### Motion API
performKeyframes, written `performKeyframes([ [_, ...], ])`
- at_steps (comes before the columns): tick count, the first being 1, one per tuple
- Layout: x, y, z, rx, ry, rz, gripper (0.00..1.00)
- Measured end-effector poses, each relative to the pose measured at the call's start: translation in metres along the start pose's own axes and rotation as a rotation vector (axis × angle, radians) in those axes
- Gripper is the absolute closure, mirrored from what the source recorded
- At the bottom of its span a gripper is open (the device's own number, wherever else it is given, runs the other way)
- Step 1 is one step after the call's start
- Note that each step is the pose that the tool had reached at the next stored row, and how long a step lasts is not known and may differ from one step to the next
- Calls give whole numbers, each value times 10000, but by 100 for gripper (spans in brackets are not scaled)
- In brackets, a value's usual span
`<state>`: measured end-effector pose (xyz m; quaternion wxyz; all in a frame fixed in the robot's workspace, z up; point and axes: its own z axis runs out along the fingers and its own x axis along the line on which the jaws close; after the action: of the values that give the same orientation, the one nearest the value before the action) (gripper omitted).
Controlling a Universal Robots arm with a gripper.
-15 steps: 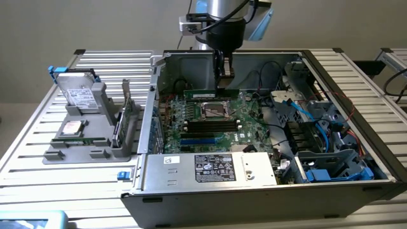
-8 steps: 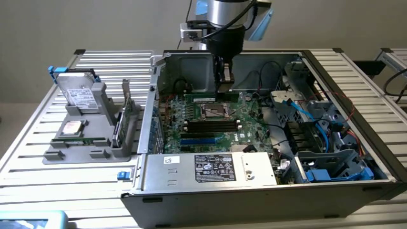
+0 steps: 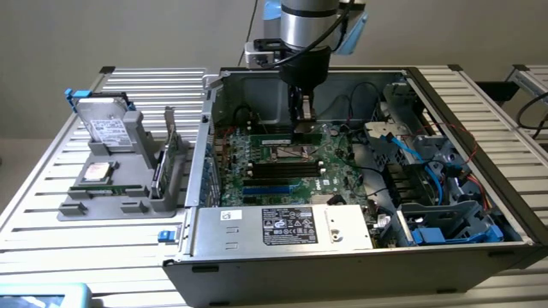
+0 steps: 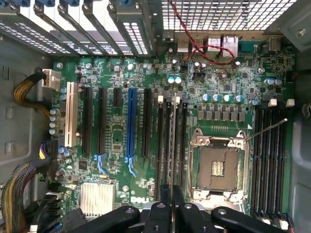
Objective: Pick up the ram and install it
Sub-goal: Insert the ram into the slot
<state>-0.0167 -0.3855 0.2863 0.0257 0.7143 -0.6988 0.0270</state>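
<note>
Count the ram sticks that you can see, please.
2. One ram stick sits edge-on in the shut gripper above the motherboard; a second ram stick lies on the grey holder outside the case. Others may be hidden.

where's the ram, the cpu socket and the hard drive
ram (image 4: 171, 145): wrist view, middle of its thin edge
cpu socket (image 4: 217, 165): wrist view, middle of the socket
hard drive (image 3: 106, 128): exterior view, its labelled face

Silver arm (image 3: 301, 22), black hand (image 3: 301, 117)
</note>
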Motion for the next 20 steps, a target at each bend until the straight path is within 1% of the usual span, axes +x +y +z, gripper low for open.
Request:
performKeyframes([
  [5,9,-22,91,4,0,1,87],
  [12,24,-26,205,9,12,2,87],
  [16,21,-27,240,74,62,6,87],
  [18,20,-27,252,89,96,6,87],
  [20,20,-27,256,90,121,6,87],
])
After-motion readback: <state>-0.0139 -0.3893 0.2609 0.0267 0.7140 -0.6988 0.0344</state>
